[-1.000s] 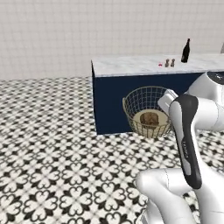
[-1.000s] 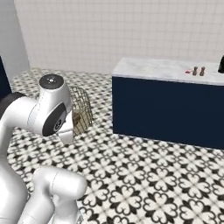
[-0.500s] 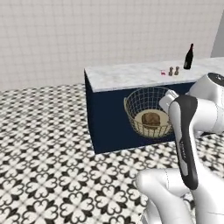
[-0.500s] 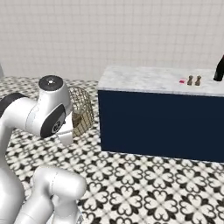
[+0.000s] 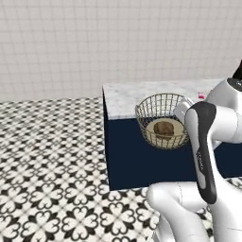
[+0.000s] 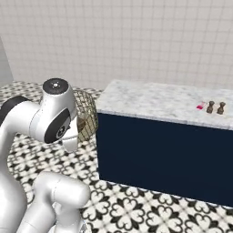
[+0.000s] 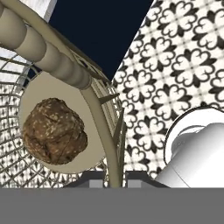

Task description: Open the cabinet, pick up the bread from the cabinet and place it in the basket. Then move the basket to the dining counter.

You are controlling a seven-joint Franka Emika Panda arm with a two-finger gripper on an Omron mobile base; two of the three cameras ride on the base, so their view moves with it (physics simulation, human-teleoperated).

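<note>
My gripper [image 7: 116,179] is shut on the rim of the round tan wire basket [image 7: 43,48], which hangs in the air off the floor. The small lumpy brown bread [image 7: 54,131] lies on the basket's round base. From the left base view the basket [image 5: 163,120] with the bread [image 5: 164,128] hangs in front of the dining counter [image 5: 125,97], level with its marble edge, and the hand [image 5: 183,105] grips the right side of the rim. The basket [image 6: 87,113] sits just left of the counter's [image 6: 154,100] near corner. The cabinet is out of view.
Two small dark shakers [image 6: 215,107] and a pink item [image 6: 199,107] stand on the counter's far right. A dark bottle [image 5: 237,72] pokes in at the right edge. Black-and-white patterned floor [image 5: 47,165] spreads left of the counter, with a tiled wall behind.
The whole picture has shifted: the base has driven and turned, and the dining counter now stands nearer and more central. The basket with the bread stays in the grip.
</note>
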